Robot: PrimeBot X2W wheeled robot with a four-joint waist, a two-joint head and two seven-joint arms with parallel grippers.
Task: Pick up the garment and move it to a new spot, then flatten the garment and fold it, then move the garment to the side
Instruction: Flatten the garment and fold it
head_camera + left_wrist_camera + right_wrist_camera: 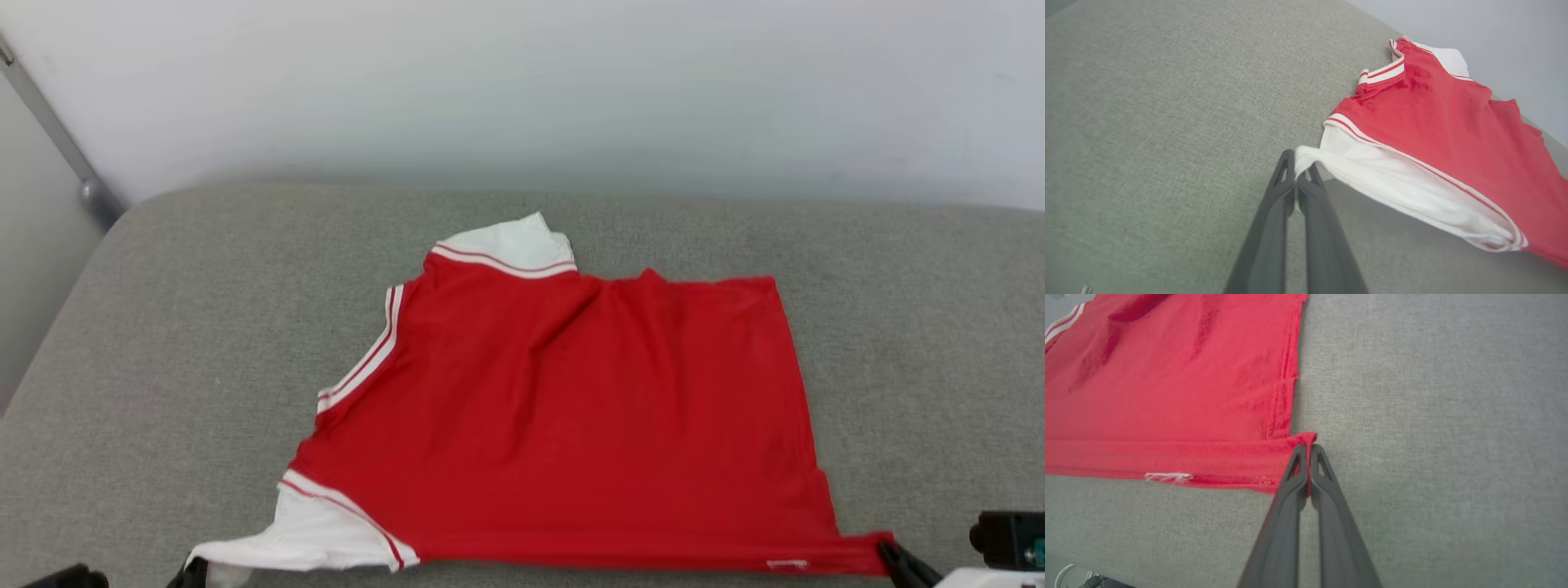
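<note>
At mid-frame in each wrist view, the left pincer (1300, 169) is clamped tight on the white sleeve (1372, 165) of the shirt (571, 408) and the right pincer (1309, 453) on its hem corner (1301, 439), seemingly to stretch it flat.

Right gripper (1309, 451), its two dark fingers pressed together on the near right corner of the red garment (1167, 384), a small peak of cloth standing up between the fingertips. The garment lies spread over a grey upholstered surface (1433, 416), with its right edge running up the view and shallow creases across the body. A patch of white stitching (1167, 477) marks the near edge, and red-and-white striped trim (1063, 324) shows at the upper left corner.
</note>
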